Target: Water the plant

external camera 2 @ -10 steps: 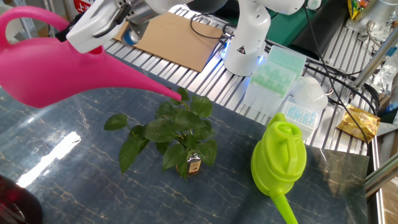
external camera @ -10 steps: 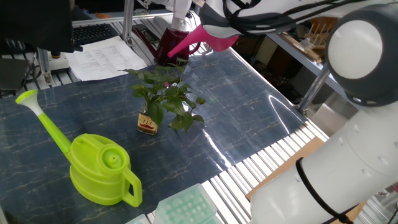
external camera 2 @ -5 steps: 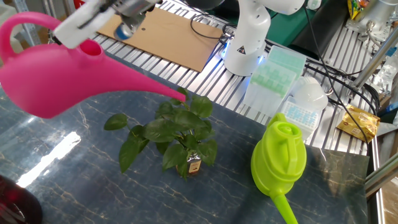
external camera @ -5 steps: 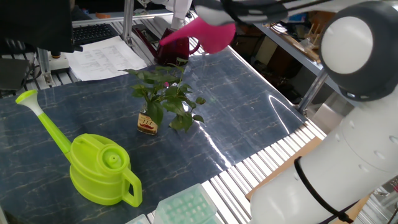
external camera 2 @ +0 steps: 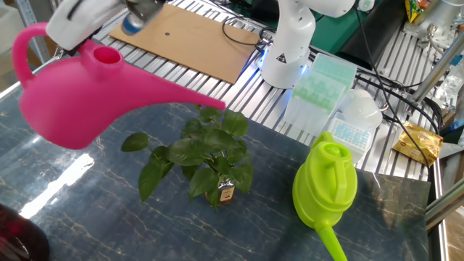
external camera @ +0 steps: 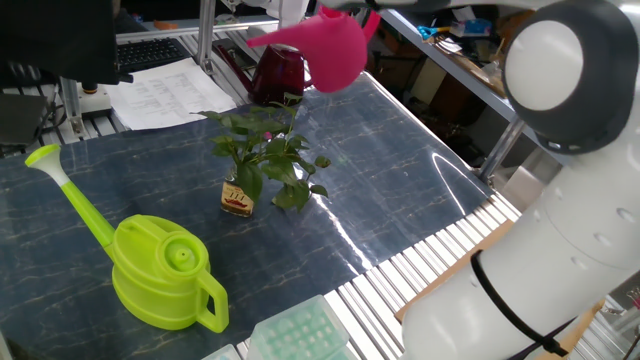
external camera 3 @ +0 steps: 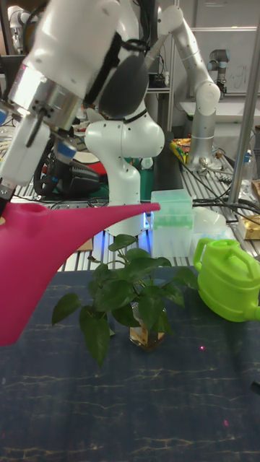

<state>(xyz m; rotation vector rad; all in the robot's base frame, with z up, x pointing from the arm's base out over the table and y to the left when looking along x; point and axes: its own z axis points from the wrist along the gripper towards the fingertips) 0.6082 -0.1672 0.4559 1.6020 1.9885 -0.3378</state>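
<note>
Pink watering can [external camera 2: 80, 98], gripped at its handle by the gripper [external camera 2: 72, 25], has levelled above the plant [external camera 2: 206, 156] at mid-table, so that the pouring step is judged finished.

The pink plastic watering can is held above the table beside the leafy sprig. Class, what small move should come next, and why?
Probably keep tipping the pink plastic watering can spout-up, back from the pour. Its spout tip sits just above the upper leaves of the small green plant in the amber glass bottle, yet the spout looks nearly level in the tall view, so the pour is likely over.
</note>
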